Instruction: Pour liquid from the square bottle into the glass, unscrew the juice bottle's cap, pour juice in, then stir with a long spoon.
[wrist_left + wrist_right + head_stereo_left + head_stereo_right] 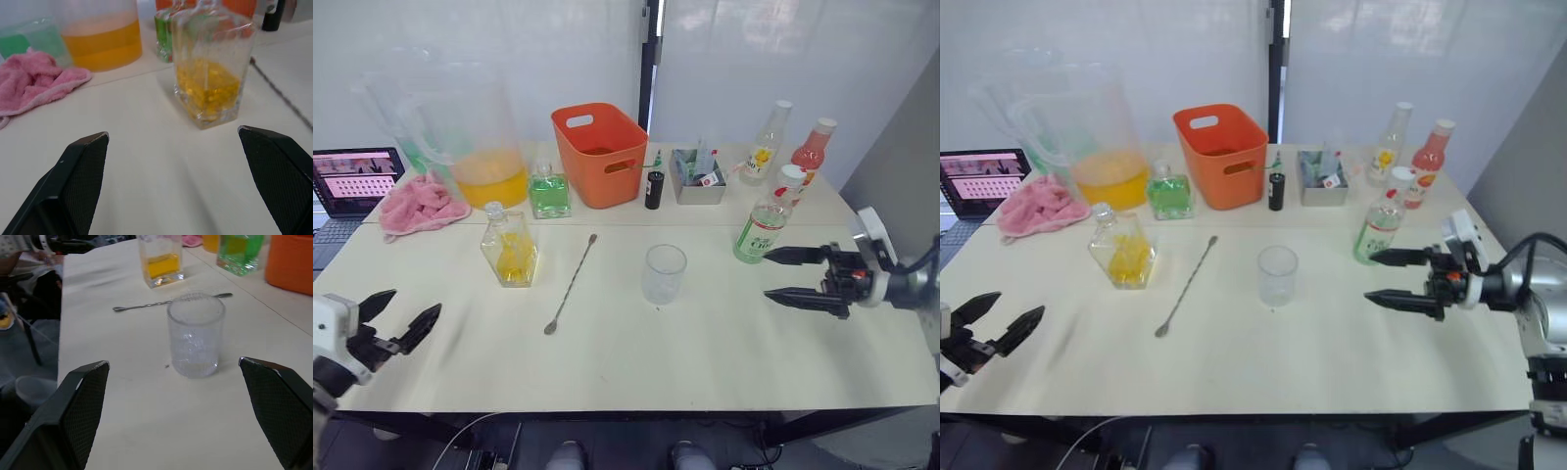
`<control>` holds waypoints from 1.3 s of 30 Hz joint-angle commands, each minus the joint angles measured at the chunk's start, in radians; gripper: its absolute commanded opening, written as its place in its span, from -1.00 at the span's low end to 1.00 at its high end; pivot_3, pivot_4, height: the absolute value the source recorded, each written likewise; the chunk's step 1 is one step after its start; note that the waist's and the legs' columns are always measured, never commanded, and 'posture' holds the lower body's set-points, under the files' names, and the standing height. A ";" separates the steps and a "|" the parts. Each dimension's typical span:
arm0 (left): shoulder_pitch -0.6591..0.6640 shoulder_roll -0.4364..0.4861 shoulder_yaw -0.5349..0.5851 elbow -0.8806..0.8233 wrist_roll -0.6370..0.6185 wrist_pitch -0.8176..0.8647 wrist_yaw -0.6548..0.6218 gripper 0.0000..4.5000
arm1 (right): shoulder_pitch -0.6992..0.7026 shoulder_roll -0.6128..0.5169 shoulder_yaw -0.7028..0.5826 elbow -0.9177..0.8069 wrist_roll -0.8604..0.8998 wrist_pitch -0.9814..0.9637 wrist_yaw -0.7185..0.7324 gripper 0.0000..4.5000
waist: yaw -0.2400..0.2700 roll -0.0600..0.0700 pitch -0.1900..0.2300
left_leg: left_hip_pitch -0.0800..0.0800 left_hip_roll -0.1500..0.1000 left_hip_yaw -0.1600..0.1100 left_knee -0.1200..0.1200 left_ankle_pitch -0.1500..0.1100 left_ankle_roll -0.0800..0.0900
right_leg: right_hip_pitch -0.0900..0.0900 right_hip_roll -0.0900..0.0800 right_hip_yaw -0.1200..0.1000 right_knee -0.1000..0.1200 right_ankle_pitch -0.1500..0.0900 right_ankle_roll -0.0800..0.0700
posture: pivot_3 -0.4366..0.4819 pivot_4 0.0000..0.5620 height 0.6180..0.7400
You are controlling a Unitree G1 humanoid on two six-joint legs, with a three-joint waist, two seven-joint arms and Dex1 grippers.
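Fingers of the left gripper [399, 320] are spread wide and empty, low over the bench [636, 362] at 8 o'clock, aimed at the square bottle [509, 250] at 10 o'clock. The right gripper [781, 274] at 3 o'clock is spread as wide, level, aimed at the glass [664, 274] at centre. The spoon [571, 283] lies between bottle and glass. The juice bottle [766, 217] stands capped just beyond the right fingers. Behind: pitcher [475, 132], pink cloth [419, 204], green bottle [548, 191], orange bin [599, 154], white wall.
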 commanded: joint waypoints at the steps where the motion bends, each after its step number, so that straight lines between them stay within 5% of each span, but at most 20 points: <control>1: 0.043 -0.064 -0.042 -0.177 0.008 0.015 0.110 0.99 | -0.058 0.009 0.027 -0.063 0.028 0.022 0.035 1.00 | 0.003 -0.001 0.000 | 0.001 0.000 0.000 0.000 0.000 0.000 | 0.000 0.000 0.000 0.000 0.000 0.000 | -0.05 -0.47 1.00; 12: -0.048 -0.245 -0.223 -0.242 0.113 0.068 0.413 0.99 | -0.142 0.078 0.084 -0.055 -0.002 -0.021 0.004 1.00 | 0.031 -0.002 0.000 | -0.001 0.000 -0.001 0.003 0.000 0.000 | 0.001 0.001 0.000 0.000 0.001 0.001 | -0.05 -0.47 1.00; 39: -0.438 -0.263 -0.409 0.082 0.216 0.057 0.516 0.99 | -0.044 0.015 -0.008 -0.228 0.051 0.017 -0.081 1.00 | 0.023 -0.002 0.000 | -0.001 -0.001 -0.002 0.002 0.001 -0.001 | 0.002 0.002 0.000 -0.001 0.006 0.009 | -0.05 -0.47 1.00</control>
